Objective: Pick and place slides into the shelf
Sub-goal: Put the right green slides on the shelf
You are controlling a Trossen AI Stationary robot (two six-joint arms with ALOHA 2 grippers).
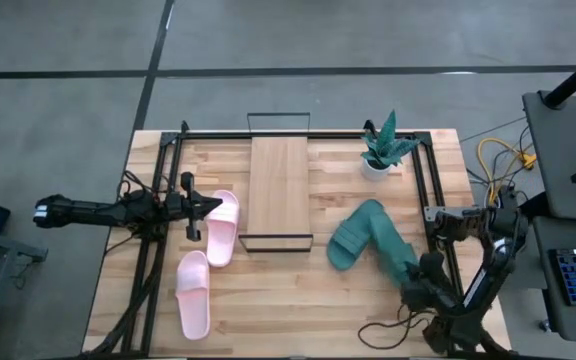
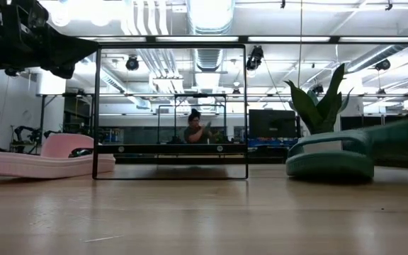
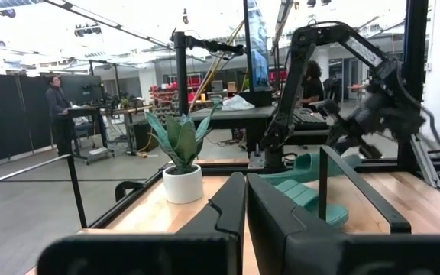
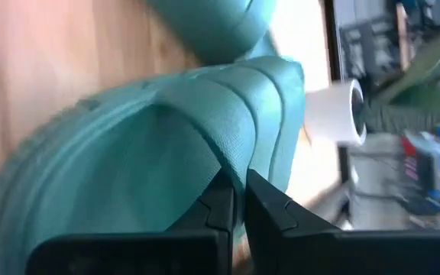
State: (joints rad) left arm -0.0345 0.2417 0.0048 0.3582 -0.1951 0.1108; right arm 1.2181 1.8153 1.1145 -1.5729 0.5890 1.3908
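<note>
- High view: the left gripper [image 1: 200, 206] reaches level over the table's left side, clenched on nothing, beside two rubbery light pink slide sandals [image 1: 222, 227]. The right gripper [image 1: 411, 268] sits low at the right, by two teal green slide sandals [image 1: 356, 238].
- Low view: the low light-wood shelf with black wire rails [image 2: 170, 164] stands bare between the pairs.
- Left wrist view: fingers [image 3: 228, 206] pressed together.
- Right wrist view: fingers [image 4: 270, 205] pinch a teal strap [image 4: 228, 114].
</note>
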